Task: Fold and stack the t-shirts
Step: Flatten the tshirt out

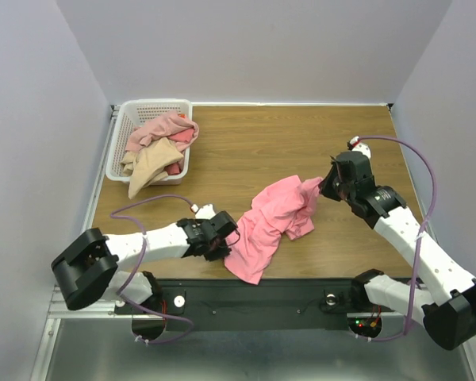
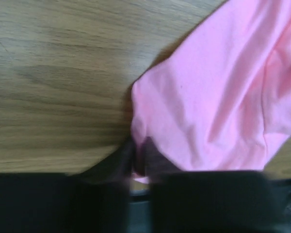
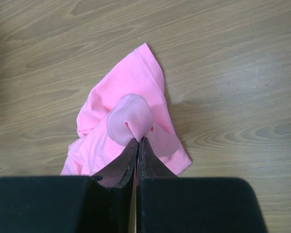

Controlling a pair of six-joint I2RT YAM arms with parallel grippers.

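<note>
Wood-grain tabletop (image 1: 254,135) sits between plain pale walls. Well to the right of the white plastic lattice basket (image 1: 115,147), nearer the front edge, lies the bright salmon-pink cotton t-shirt (image 1: 274,222), crumpled, its lower end reaching that edge. The left gripper (image 1: 226,240) has its fingers pinched together on the shirt's basket-side corner. The right gripper (image 1: 324,186) is clamped on a raised fold at the side farthest from the basket. Inside the basket are a crumpled rose-pink t-shirt (image 1: 170,131) and a tan t-shirt (image 1: 151,163), the tan one spilling over the near rim onto the wood. Open wood runs from the basket to the salmon-pink shirt and along the back edge.
</note>
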